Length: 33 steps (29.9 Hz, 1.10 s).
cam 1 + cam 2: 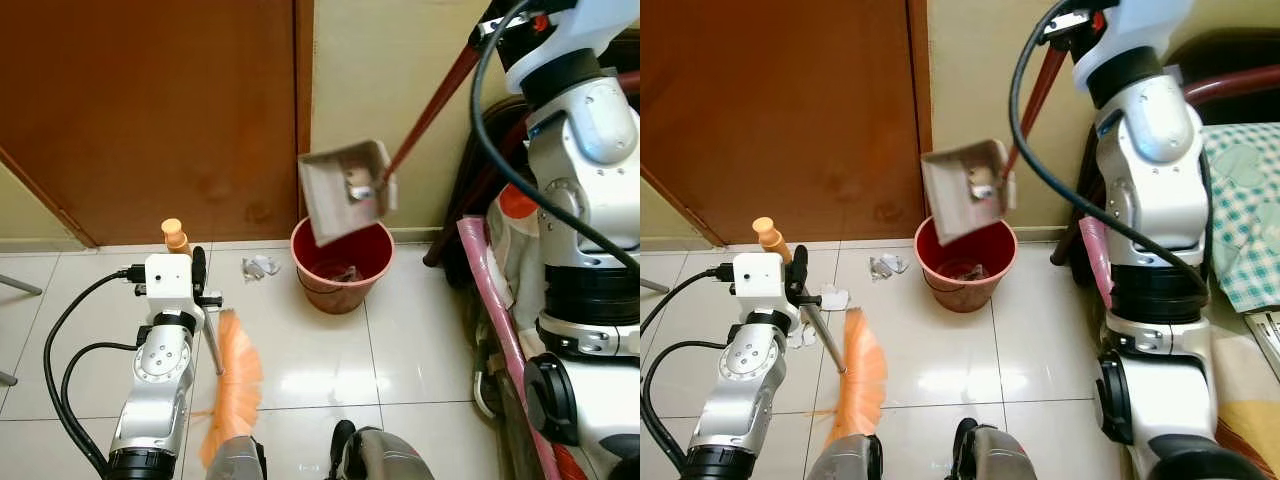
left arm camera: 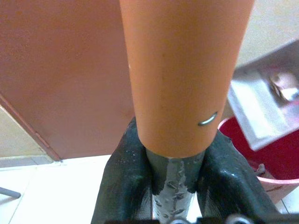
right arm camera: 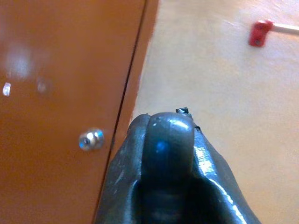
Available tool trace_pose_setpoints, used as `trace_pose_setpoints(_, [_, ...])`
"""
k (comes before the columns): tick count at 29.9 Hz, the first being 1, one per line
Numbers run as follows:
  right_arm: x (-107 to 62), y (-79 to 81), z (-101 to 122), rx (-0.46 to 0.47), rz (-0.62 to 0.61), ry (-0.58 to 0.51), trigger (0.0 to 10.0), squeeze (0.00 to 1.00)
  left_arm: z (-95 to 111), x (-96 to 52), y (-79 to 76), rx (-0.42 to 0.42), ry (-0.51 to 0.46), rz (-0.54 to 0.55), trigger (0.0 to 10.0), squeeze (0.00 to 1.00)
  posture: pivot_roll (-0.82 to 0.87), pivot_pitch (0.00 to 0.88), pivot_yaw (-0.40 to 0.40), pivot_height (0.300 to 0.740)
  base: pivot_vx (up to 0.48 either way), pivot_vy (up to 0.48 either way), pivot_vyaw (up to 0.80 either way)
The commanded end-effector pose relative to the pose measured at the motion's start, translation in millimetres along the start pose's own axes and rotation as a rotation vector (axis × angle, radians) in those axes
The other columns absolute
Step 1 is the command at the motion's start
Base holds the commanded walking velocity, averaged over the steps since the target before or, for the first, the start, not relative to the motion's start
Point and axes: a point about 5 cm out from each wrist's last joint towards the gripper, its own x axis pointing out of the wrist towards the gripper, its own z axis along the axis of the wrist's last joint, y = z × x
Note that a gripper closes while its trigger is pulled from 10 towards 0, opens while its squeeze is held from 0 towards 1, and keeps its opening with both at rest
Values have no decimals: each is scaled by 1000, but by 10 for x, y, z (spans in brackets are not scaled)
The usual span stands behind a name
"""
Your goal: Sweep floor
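The orange broom (image 1: 235, 385) sits in the lower left of the head views, its bristle head fanned out on the white tiled floor (image 1: 310, 350) and its thin metal shaft slanting up and to the left to an orange grip end (image 1: 175, 235). The left gripper (image 2: 173, 182) is closed around that handle: in the left wrist view its two black fingers (image 2: 124, 182) press on the grey shaft from both sides, just below where the orange sleeve begins.

Above and to the right, near the centre of the frame, a grey dustpan (image 1: 345, 190) hangs tilted over a red bucket (image 1: 340, 265), its open face turned up toward the head camera. A small shiny scrap lies in the pan, and some debris shows on the bucket's bottom. The dustpan's long dark red handle (image 1: 435, 100) runs diagonally up to the upper right corner, where the right arm holds it. In the right wrist view the right gripper (image 3: 168, 158) is clamped shut on a dark rounded bar, apparently that handle.

A crumpled piece of white paper (image 1: 258, 267) lies on the tiles just left of the bucket, near the foot of the brown wooden door (image 1: 150, 110) that takes up the upper left. A cream wall (image 1: 400, 60) stands behind the bucket. In the right eye view, more white scraps (image 1: 830, 298) lie on the floor beside the left arm.
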Motion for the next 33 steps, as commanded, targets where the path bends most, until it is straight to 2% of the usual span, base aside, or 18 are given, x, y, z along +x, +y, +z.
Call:
trace_pose_setpoints(1, [-1,77,120,-101,51,-82,10000,0,-190,-62,28,19,95,1,10000,0,-34,131,-35,740,0,0,0])
trace_pose_setpoints(2, [-1,77,120,-101,51,-82,10000,0,-190,-62,28,19,95,1,10000,0,-34,131,-35,740,0,0,0])
trace_pose_setpoints(5, [-138,297,-54,-226,184,-72,10000,0,-197,-55,23,18,98,-4,10000,0,-34,131,-35,740,0,0,0])
trace_pose_setpoints(7, [-225,406,-145,-270,254,-70,10000,0,-198,-54,21,18,99,-5,10000,0,-34,131,-35,740,0,0,0])
trace_pose_setpoints(11, [-341,531,-248,-290,331,-55,10000,0,-193,-48,17,18,97,-8,10000,0,-38,134,-34,740,0,0,0])
trace_pose_setpoints(13, [-498,678,-395,-291,428,-16,10000,0,-188,-40,10,18,96,-9,10000,0,-38,134,-35,740,0,0,0])
trace_pose_setpoints(15, [-577,741,-463,-300,462,-3,10000,0,-186,-39,9,19,94,-8,10000,0,-38,134,-35,740,0,0,0])
trace_pose_setpoints(18, [-638,788,-521,-302,487,9,10000,0,-185,-34,5,20,93,-7,10000,0,-38,133,-38,740,0,0,0])
trace_pose_setpoints(23, [-806,940,-631,-394,610,11,10000,0,-181,-29,1,20,91,-7,10000,0,-38,134,-39,740,0,0,0])
trace_pose_setpoints(24, [-806,940,-631,-394,610,11,10000,0,-181,-29,1,20,91,-7,10000,0,-38,134,-39,740,0,0,0])
trace_pose_setpoints(27, [-866,946,-724,-477,661,47,10000,0,-180,-20,-4,20,90,-9,10000,0,-42,134,-40,740,0,0,0])
trace_pose_setpoints(33, [-872,877,-794,-518,660,93,10000,0,-180,-20,-5,20,88,-7,10000,0,-42,134,-40,740,0,0,0])
